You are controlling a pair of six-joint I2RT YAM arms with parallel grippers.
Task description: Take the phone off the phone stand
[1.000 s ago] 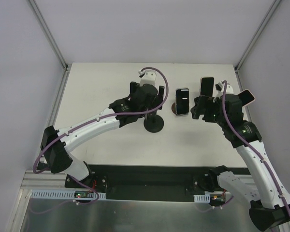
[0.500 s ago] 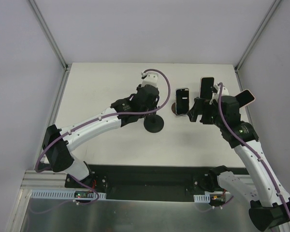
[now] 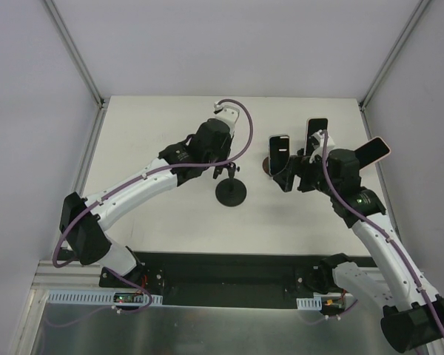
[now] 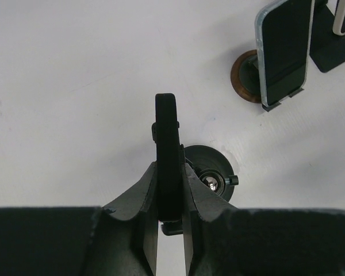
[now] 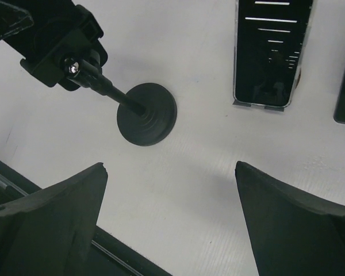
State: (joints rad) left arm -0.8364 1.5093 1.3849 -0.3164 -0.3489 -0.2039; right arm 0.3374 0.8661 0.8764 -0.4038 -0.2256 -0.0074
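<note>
- Gripping stage: your left gripper [image 4: 170, 175] pinches the thin black slab phone [image 4: 167, 126], frame centre, over the black round-footed stand [image 4: 200, 157].
- Right gripper [image 5: 171, 168] wide, empty.
- Next, bring the right hand in to grip the stand.

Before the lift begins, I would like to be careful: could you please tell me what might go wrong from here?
1. The left hand is shut on the thin dark phone above the round-based stand. If the cradle clings, the stand may lift or tip with it.
2. The open right hand hovers close to the white-edged phone and could knock it over.
</note>
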